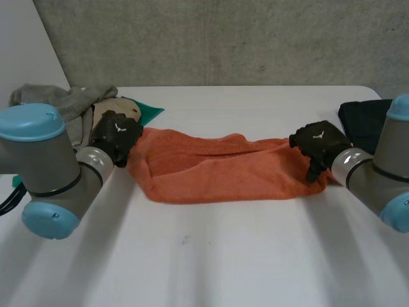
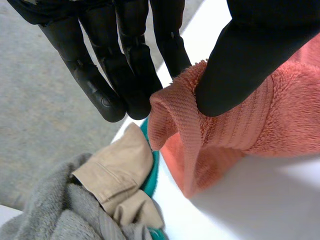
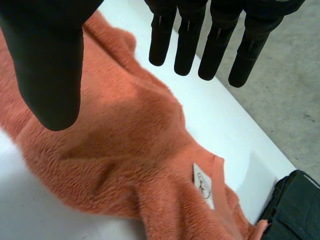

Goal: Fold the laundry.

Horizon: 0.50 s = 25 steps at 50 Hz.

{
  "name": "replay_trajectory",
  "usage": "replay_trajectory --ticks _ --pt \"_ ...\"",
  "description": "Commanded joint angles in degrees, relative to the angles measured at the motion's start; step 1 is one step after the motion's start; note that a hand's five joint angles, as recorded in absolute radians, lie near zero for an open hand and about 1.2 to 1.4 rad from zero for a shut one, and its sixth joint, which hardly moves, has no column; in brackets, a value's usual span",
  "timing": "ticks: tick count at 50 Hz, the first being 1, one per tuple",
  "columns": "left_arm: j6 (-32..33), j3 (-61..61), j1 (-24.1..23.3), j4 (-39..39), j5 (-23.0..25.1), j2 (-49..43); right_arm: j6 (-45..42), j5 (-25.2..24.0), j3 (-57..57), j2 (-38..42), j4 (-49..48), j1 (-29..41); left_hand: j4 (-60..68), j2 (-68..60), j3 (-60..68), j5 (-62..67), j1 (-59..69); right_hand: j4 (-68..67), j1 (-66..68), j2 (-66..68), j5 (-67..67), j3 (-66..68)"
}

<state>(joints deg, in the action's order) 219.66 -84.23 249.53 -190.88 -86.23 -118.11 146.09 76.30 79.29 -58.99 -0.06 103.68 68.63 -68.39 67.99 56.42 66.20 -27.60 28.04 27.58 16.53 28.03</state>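
One white table point(image 1: 211, 256) is carrying an orange towel point(image 1: 217, 169) stretching across the frame's middle. A grey cloth pile point(image 1: 64, 101) is lying upper left, and a dark garment point(image 1: 361, 118) at the right edge. The left hand point(image 1: 116, 133) is pinching the towel's left end between thumb and fingers. The right hand point(image 1: 319, 144) is hovering over its right end, fingers straight and spread.

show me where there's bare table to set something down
Bare table in front of the orange towel, between both arms; also a strip behind it. Crowded: laundry pile by the left hand, black garment by the right hand.
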Motion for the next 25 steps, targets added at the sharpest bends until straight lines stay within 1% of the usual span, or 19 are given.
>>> replay_trajectory --ticks 1,2,5,6,9,10,12,17,21,25 --pt "2.18 -1.38 0.52 6.66 2.11 1.04 2.18 -3.17 -6.85 0.71 4.72 -1.64 11.37 -11.61 12.01 13.58 13.8 -7.79 7.35 7.81 8.87 7.37" --pt "2.09 -1.99 0.69 7.62 2.2 1.65 1.57 -4.57 -9.74 2.11 5.68 -1.72 11.37 -11.61 12.01 13.58 13.8 -8.3 7.86 8.32 9.38 7.88" --pt "2.09 -2.52 1.05 7.98 2.82 3.24 0.08 -6.42 -15.28 5.19 7.97 -1.81 11.37 -11.61 12.01 13.58 13.8 -8.3 7.86 8.33 9.38 7.88" --pt "2.01 -2.7 1.22 7.89 3.17 4.46 -0.8 -7.04 -19.57 7.89 9.98 -1.73 11.37 -11.61 12.01 13.58 13.8 -8.3 7.86 8.33 9.38 7.88" --pt "1.65 -2.44 1.05 7.8 3.43 6.22 -2.03 -7.39 -26.36 12.21 13.76 -1.64 11.37 -11.61 12.01 13.58 13.8 -8.3 7.86 8.33 9.38 7.88" --pt "1.04 -2.26 0.96 7.8 3.52 7.27 -2.91 -7.57 -30.81 15.19 16.3 -1.72 11.37 -11.61 12.01 13.58 13.8 -8.3 7.86 8.33 9.38 7.88" --pt "0.43 -2.08 0.87 7.8 3.52 8.42 -3.88 -7.57 -35.5 18.28 18.86 -1.73 11.37 -11.61 12.01 13.58 13.8 -8.47 8.03 8.5 9.55 8.05" --pt "-2.82 -0.68 0.7 7.8 3.43 11.41 -7.39 -7.13 -49.02 27.76 24.49 -1.9 11.37 -11.61 12.01 13.58 13.8 -11.81 11.37 11.84 12.89 11.39" --pt "-4.32 0.64 0.61 8.15 3.43 12.2 -7.93 -6.96 -55.01 32.34 25.9 -1.81 11.37 -11.61 12.01 13.58 13.8 -15.02 14.58 15.05 16.1 14.6" --pt "-4.85 1.78 0.69 8.15 3.35 12.21 -7.93 -7.31 -56.35 34.46 25.91 -1.81 11.37 -11.61 12.01 13.58 13.8 -16.7 16.26 16.73 17.78 16.28"
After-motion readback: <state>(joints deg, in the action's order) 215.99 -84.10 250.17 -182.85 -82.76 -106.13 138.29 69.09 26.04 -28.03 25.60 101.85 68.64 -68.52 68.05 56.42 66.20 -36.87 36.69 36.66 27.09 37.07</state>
